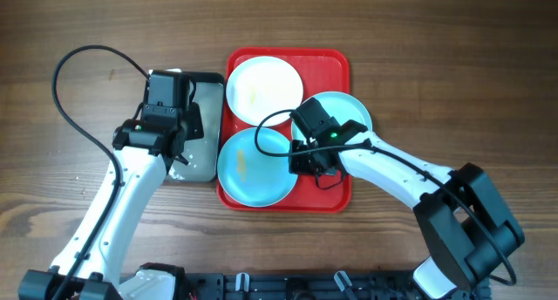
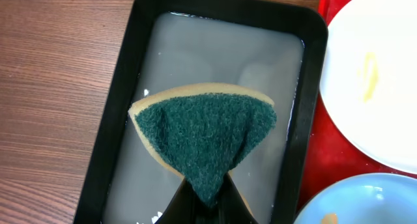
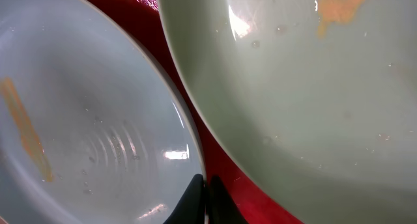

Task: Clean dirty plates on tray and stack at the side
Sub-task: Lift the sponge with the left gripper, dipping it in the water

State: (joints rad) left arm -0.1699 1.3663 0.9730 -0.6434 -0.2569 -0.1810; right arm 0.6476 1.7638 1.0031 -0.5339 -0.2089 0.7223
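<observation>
Green-faced wedge sponge (image 2: pixel 202 139) pinched in my left fingers (image 2: pixel 176 208) over the dark grey water-filled tray (image 2: pixel 124 87), I should scrub the smeared round white plastic plate (image 1: pixel 264 91) on the bright red rectangular plastic tray (image 1: pixel 336 64) gently, right fingers (image 3: pixel 192 201) pinching the rim of the front pale aqua plastic plate (image 1: pixel 248 169).

From above, the right arm (image 1: pixel 384 165) covers part of one aqua plate (image 1: pixel 344 104), and the left arm (image 1: pixel 131 182) hides much of the grey tray (image 1: pixel 209 126). In the left wrist view, the frame edge cuts the white plate (image 2: pixel 371 74), and the left claw (image 2: pixel 207 201) hides the tip of the sponge (image 2: pixel 202 133).
</observation>
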